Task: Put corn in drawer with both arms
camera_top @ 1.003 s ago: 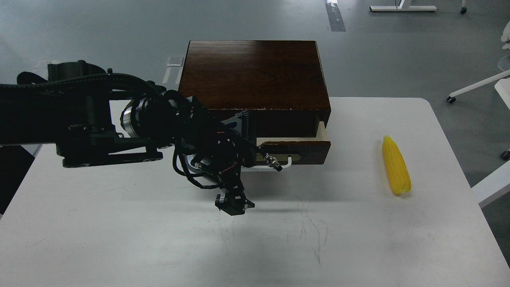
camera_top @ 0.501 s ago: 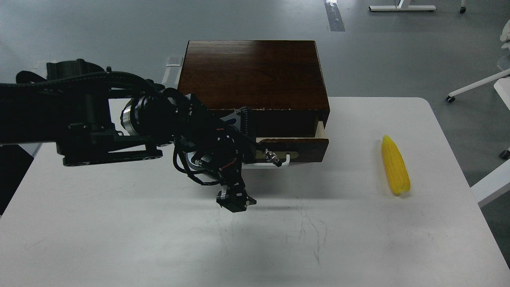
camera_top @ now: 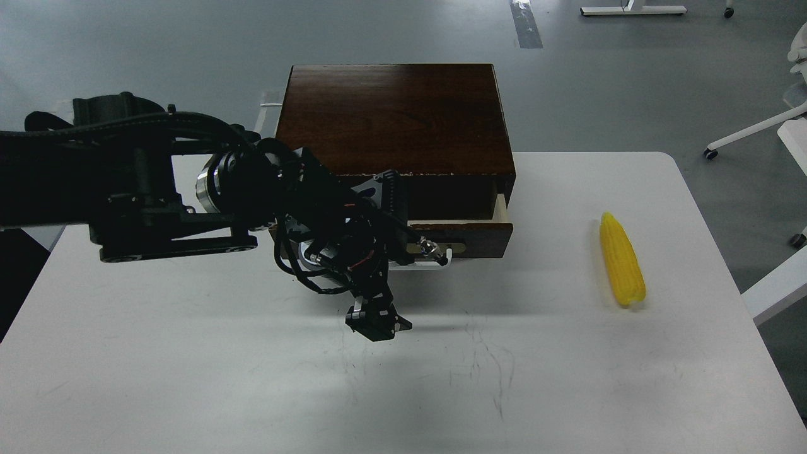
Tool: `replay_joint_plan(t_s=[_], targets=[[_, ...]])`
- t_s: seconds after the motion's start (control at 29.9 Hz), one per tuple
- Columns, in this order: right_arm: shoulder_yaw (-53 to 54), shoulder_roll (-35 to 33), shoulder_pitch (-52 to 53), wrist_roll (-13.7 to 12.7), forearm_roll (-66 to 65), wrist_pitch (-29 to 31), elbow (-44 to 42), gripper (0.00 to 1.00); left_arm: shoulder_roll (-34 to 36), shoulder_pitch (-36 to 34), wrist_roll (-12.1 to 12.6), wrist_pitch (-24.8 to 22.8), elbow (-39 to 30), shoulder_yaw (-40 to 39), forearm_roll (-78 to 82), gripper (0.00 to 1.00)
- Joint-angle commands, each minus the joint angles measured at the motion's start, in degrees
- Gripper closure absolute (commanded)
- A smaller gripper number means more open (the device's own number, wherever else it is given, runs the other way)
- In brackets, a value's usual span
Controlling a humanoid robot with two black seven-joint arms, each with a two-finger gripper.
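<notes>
Reaching in from the left edge of the head view, the left arm (camera_top: 126, 189) stretches across a white table (camera_top: 189, 378) toward a dark wood cabinet (camera_top: 391, 113) that stands at the table's far side. Its silver wrist ring shows just left of a tangle of black cables. The left gripper (camera_top: 377, 323) hangs low over the table, just in front of the cabinet's left half; it is dark and seen small, so I cannot tell whether its fingers are apart or together, and nothing visible sits between them. The drawer (camera_top: 476, 236) is pulled a little way out of the cabinet, with a pale inner side showing at its right end and a thin strip of pale rim along its top. On the drawer's front, a beige backplate and the right end of a white handle (camera_top: 446, 255) peek out beside the arm's wrist parts, which cover the drawer's left half. The corn (camera_top: 622, 260) lies on the table well to the right of the cabinet, apart from the arm, its pointed end away from the robot and its blunt end nearer. Faint dark scuff marks cross the tabletop in front of the gripper. The right arm is out of view.
</notes>
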Motion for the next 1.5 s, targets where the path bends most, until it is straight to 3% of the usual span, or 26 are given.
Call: replay_joint_plan(t_s=[0.0, 0.23, 0.37, 0.53, 0.77, 1.14, 1.27, 1.47], targets=[[-0.1, 0.0, 0.0, 0.0, 0.0, 0.0, 0.0, 0.0, 0.1, -0.1, -0.1, 0.0, 0.2, -0.2, 0.0, 0.04], [-0.1, 0.0, 0.0, 0.0, 0.0, 0.0, 0.1, 0.0, 0.1, -1.8, -0.3, 0.0, -0.5, -3.1, -3.9, 0.03], [-0.1, -0.7, -0.4, 0.3, 0.0, 0.0, 0.1, 0.0, 0.6, -2.5, -0.1, 0.0, 0.4, -8.4, -14.3, 0.03], [-0.3, -2.0, -0.4, 0.3, -0.1, 0.0, 0.2, 0.0, 6.4, -2.0, -0.1, 0.0, 2.8, -12.3, -24.0, 0.03], [-4.7, -5.2, 0.5, 0.2, -2.5, 0.0, 0.5, 0.0, 10.7, 3.2, 0.0, 0.0, 13.0, -19.5, -46.5, 0.02], [-12.9, -6.4, 9.8, 0.4, -23.7, 0.0, 1.2, 0.0, 9.5, 11.1, -0.5, 0.0, 31.5, -31.2, -92.8, 0.02], [-15.2, -6.9, 12.5, 0.4, -32.9, 0.0, 2.5, 0.0, 9.5, 16.2, -0.4, 0.0, 35.6, -36.8, -104.4, 0.02], [-19.7, -7.5, 14.8, 0.4, -45.7, 0.0, 9.2, 0.0, 9.2, 23.5, -0.3, 0.0, 37.6, -45.7, -107.1, 0.02]])
